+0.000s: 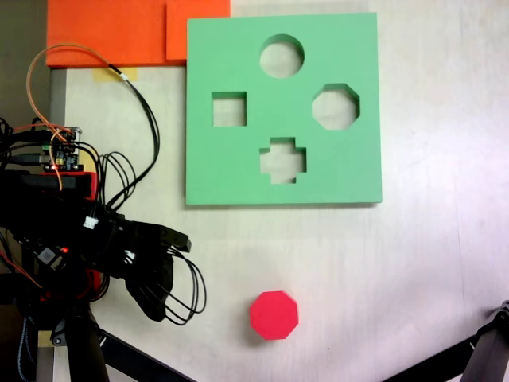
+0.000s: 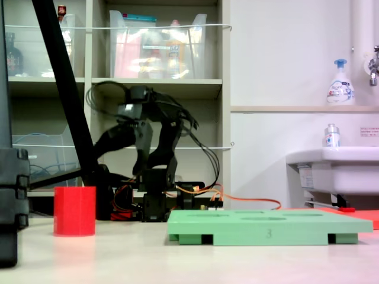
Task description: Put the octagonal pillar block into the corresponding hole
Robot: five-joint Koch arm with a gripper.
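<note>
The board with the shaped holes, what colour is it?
Light green. The board shows best in the fixed view from above, where its whole face and all four cut-outs are visible.

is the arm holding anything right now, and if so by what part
Nothing is held. The octagonal pillar block stands alone on the table, well apart from the gripper, which is folded back by the arm's base.

This looks like a lab or workroom corner used for hobby robotics. In a fixed view, open shelving (image 2: 160, 83) behind the pale table (image 2: 177, 260) holds clear plastic storage bins (image 2: 157, 44), and a white sink (image 2: 334, 168) stands to the right with a pump bottle of soap (image 2: 340, 83) on the ledge above it. A small arm (image 1: 87, 239) with exposed circuit board (image 1: 60, 155) and loose cables (image 1: 143, 111) sits at the table edge, beside foam sheets (image 1: 111, 32).
</note>
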